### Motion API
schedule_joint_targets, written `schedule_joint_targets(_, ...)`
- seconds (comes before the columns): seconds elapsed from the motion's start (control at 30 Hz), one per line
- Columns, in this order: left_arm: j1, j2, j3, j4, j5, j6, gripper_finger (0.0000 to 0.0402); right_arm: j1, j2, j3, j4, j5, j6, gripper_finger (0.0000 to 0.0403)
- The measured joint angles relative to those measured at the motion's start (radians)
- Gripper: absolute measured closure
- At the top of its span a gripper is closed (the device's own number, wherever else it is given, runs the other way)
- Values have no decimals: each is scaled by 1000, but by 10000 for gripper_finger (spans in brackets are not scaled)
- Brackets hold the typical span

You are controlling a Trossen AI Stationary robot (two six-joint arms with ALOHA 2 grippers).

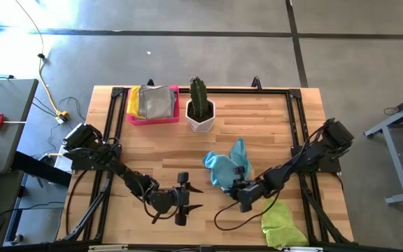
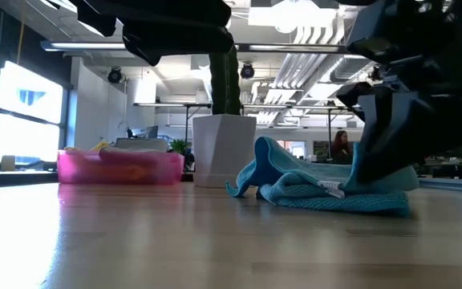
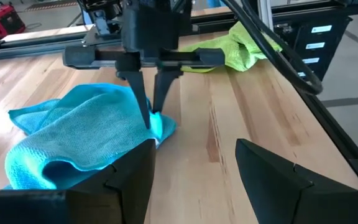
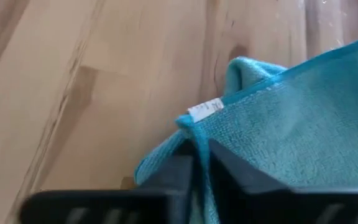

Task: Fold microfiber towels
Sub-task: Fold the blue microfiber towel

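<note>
A light blue towel (image 1: 224,168) lies crumpled on the table right of the middle, a fold standing up at its far end (image 2: 269,156). My right gripper (image 1: 239,189) is shut on its near edge, low over the table; it also shows in the left wrist view (image 3: 153,111). My left gripper (image 1: 187,199) is open and empty, left of the towel, its fingers pointing at it. A lime green towel (image 1: 283,221) lies bunched at the near right. A yellow (image 1: 134,102) and a grey towel (image 1: 158,102) lie in the pink tray. My right gripper pinches the blue towel's hemmed edge (image 4: 199,134) between its two fingers, next to the white tag (image 4: 205,109), at the towel's near corner. The fingers (image 3: 143,99) point down from above. The held corner (image 3: 160,124) is at table height; the rest lies slack on the table.
A pink tray (image 1: 152,119) stands at the far left of the table. A white pot with a cactus (image 1: 201,112) stands beside it, behind the blue towel. Black frame rails (image 1: 296,126) run along the table's sides. Bare wood lies between the grippers and the tray.
</note>
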Motion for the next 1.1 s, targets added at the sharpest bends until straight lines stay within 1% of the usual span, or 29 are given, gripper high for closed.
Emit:
schedule_joint_targets(0.07,0,0,0,0,0,1,190,0,-13,0,-1,-1,36,394)
schedule_joint_targets(0.17,4,0,0,0,0,17,190,0,-41,11,-8,-1,159,386)
schedule_joint_targets(0.23,9,0,0,0,0,51,190,-1,-69,36,-25,-3,231,393)
schedule_joint_targets(0.3,16,0,0,0,-5,92,190,-1,-98,73,-59,-5,275,400)
schedule_joint_targets(0.4,32,0,0,2,-24,160,190,0,-131,142,-117,4,365,399)
schedule_joint_targets(0.5,61,0,0,33,-33,186,190,-1,-140,237,-187,25,437,401)
schedule_joint_targets(0.63,105,0,0,124,-15,185,190,-1,-140,345,-279,43,443,402)
schedule_joint_targets(0.73,125,0,0,178,34,185,190,-1,-140,401,-335,103,485,402)
schedule_joint_targets(0.8,134,0,0,185,62,186,190,-3,-140,429,-363,114,482,402)
schedule_joint_targets(0.93,154,3,0,161,40,186,190,-7,-139,465,-375,117,457,402)
schedule_joint_targets(1.03,178,6,0,102,-4,182,190,-7,-139,491,-374,118,441,402)
schedule_joint_targets(1.1,191,6,0,52,-27,150,190,-7,-139,505,-377,117,427,403)
